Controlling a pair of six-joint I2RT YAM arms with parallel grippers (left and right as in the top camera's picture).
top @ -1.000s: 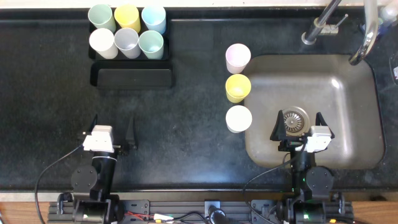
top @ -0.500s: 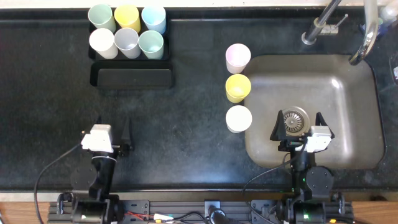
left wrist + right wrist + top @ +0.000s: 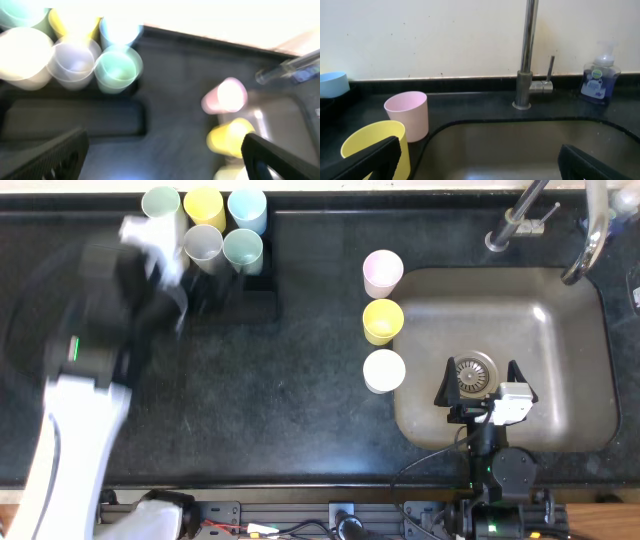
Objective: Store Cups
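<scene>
The black tray (image 3: 75, 117) at the far left of the table (image 3: 320, 410) holds six upright cups in its far compartment, in two rows of three. Behind stand a pale green cup (image 3: 160, 200), a stored yellow cup (image 3: 204, 205) and a blue cup (image 3: 247, 205). In front stand a stored white cup (image 3: 22, 57), a grey cup (image 3: 204, 242) and a mint cup (image 3: 243, 248).

Three more cups stand in a line on the table just beside the left rim of the sink (image 3: 540, 310): a pink cup (image 3: 382, 272) farthest, a loose yellow cup (image 3: 382, 320) in the middle and a loose white cup (image 3: 384, 370) nearest. That makes nine cups and one tray.

The left tool (image 3: 164, 142) hangs above the tray, fingers spread wide and holding nothing. The right tool (image 3: 478, 385) sits over the sink, also wide and holding nothing.

A second ago the left arm rested low near its base. It has since swung up the table to the tray and shows blurred with motion. The right arm and all nine cups have kept their places.
</scene>
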